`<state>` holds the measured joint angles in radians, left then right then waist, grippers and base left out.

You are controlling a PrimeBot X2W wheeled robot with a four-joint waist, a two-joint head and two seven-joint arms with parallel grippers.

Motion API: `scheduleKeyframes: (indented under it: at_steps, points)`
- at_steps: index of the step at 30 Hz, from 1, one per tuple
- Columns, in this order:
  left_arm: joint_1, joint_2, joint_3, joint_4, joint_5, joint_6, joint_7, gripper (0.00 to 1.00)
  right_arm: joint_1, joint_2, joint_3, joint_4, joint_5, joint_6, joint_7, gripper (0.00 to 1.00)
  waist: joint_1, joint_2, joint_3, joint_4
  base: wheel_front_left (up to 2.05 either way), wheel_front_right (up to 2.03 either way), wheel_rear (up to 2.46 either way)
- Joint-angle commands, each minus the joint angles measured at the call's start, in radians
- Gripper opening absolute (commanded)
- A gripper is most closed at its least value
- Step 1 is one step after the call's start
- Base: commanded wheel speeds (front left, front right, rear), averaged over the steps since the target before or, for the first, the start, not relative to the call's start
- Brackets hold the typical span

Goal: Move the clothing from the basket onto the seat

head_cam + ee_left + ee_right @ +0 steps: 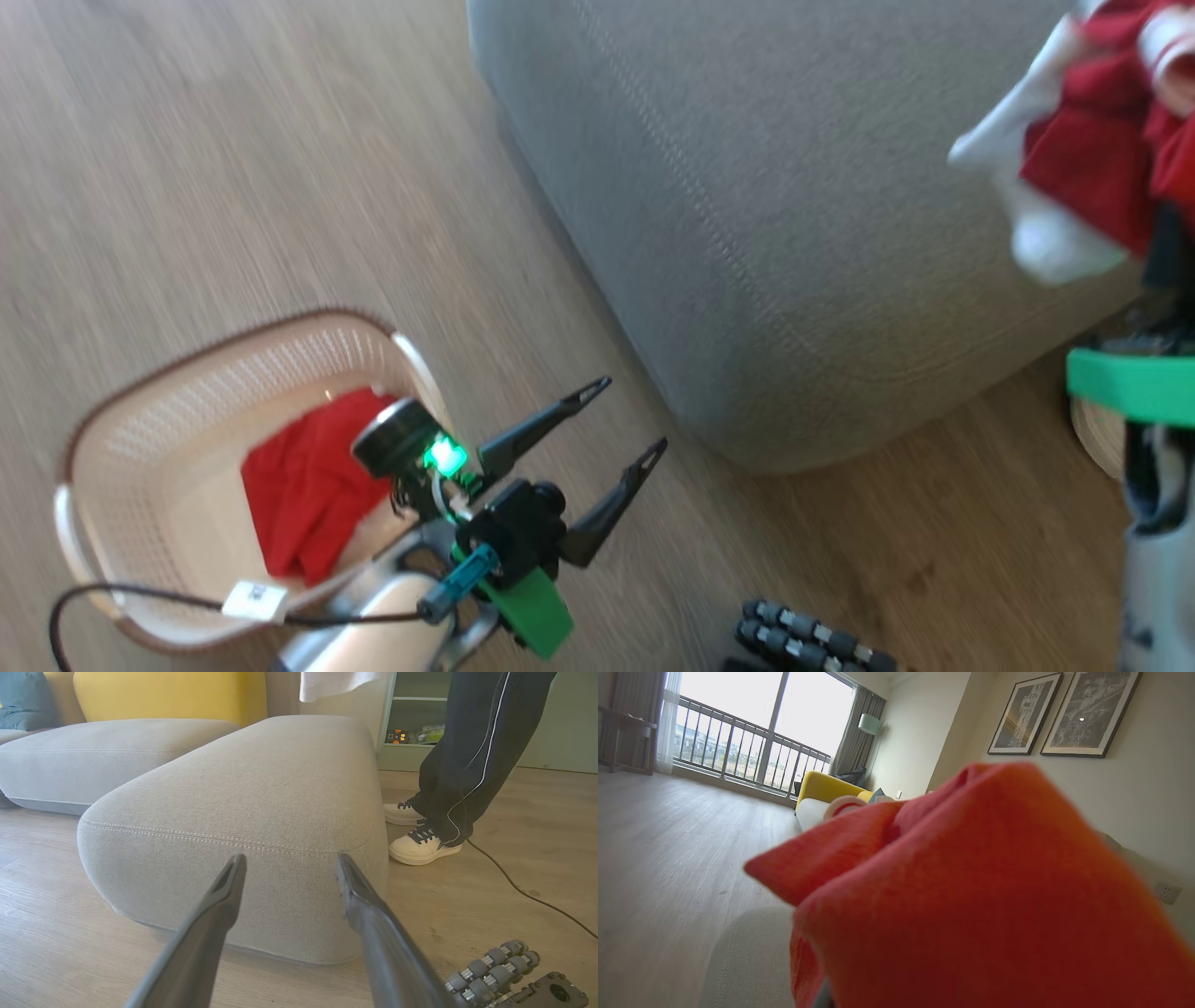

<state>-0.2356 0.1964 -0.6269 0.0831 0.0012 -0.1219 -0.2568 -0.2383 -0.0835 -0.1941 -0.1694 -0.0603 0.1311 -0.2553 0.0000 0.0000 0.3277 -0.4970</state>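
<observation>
The right pincer grips one garment at 2 o'clock near the seat edge, so early release may drop it short; the left pincer is open, and the second garment lies in the basket at 8 o'clock.

Left gripper: two long dark tapering fingers, slotted tips; black wrist block; bright green bracket; round black camera housing, green glowing light; teal connector; black cable, white tag; pale silver left forearm; green band on right arm; pale grey right forearm; dark base rollers, grey sleeves.
</observation>
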Motion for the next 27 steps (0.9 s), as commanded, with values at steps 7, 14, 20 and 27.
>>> scheduleKeyframes:
  at_steps: [7,14,20,27]
  points:
    - [-0.102,0.109,-0.018,-0.055,0.010,-0.007,-0.005,1.00,-0.195,-0.007,-0.048,-0.012,0.042,0.000,-0.006,0.00,0.0000,0.0000,0.227,0.028,0.00,0.00,0.00]
    - [-0.139,0.179,-0.044,-0.087,0.015,-0.008,-0.005,1.00,-0.374,-0.061,-0.103,0.103,0.101,0.000,-0.006,0.00,0.0000,0.0000,0.343,0.040,0.00,0.00,0.00]
    - [-0.168,0.193,-0.060,-0.102,0.013,-0.005,-0.005,1.00,-0.523,-0.120,-0.165,0.280,0.167,0.000,-0.006,0.00,0.0000,0.0000,0.385,0.068,0.00,0.00,0.00]
    - [-0.183,0.204,-0.067,-0.115,0.009,0.007,-0.005,1.00,-0.677,-0.183,-0.209,0.495,0.239,0.000,-0.006,0.00,0.0000,0.0000,0.422,0.098,0.00,0.00,0.00]
